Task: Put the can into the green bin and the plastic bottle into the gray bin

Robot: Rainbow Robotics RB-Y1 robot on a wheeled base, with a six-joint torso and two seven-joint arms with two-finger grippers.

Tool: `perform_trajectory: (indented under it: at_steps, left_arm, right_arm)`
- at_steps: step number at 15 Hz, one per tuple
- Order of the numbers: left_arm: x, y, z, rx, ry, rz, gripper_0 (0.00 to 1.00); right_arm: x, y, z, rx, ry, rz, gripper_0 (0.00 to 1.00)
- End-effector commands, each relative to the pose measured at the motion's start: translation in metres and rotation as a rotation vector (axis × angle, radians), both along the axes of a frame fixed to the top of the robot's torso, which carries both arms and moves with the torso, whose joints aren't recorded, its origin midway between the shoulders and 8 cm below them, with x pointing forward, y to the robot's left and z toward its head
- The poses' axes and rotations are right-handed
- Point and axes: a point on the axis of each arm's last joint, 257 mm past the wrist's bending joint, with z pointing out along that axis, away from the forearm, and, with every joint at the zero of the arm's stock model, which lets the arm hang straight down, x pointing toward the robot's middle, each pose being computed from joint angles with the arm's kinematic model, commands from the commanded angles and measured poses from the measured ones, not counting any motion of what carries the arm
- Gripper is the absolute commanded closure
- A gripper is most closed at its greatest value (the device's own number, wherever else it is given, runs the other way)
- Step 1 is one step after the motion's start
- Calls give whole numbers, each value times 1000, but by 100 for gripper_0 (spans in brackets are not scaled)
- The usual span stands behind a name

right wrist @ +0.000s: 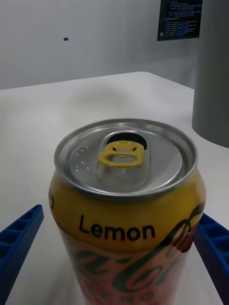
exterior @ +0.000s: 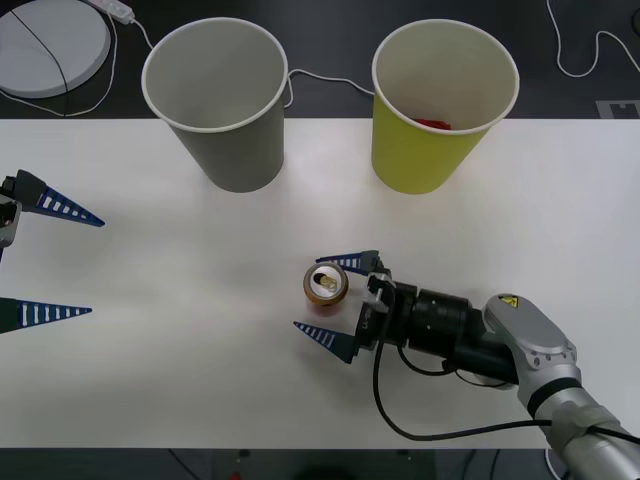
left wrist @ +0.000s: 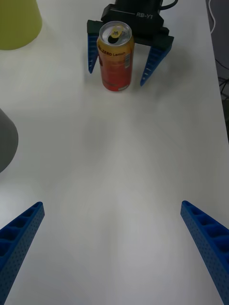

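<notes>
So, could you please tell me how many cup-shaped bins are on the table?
2: the gray bin stands at the table's far edge toward the robot's left, and the green bin beside it toward the right, something red inside.

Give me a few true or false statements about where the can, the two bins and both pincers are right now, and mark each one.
1. The can stands upright on the table. True.
2. The right pincer is shut on the can. False: its fingers are spread on either side of the can, with gaps showing.
3. The gray bin stands to the left of the green bin. True.
4. The left pincer hovers over the gray bin. False: it is open near the table's left edge.
5. The can's tab is yellow. True.
6. The can lies inside the green bin. False: it is on the table.
</notes>
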Motion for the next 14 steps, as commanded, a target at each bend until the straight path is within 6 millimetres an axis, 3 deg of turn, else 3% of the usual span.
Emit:
perform_trajectory:
  at_steps: [1,2,3,4,6,14]
  left_arm:
    - [0,0,0,0,0,0,0]
    - [0,0,0,0,0,0,0]
    - [0,0,0,0,0,0,0]
    - [0,0,0,0,0,0,0]
    - [0,0,0,0,0,0,0]
    - [0,0,0,0,0,0,0]
  right_arm:
    - [1,1,1,0,-4,1,0]
    - [1,1,2,-1,-7,2,6]
    - [1,1,1,-1,-6,1,73]
    - [1,1,2,1,-5,1,91]
    - [1,1,2,2,-2,1,100]
    - [2,-9,15,-8,0,29,100]
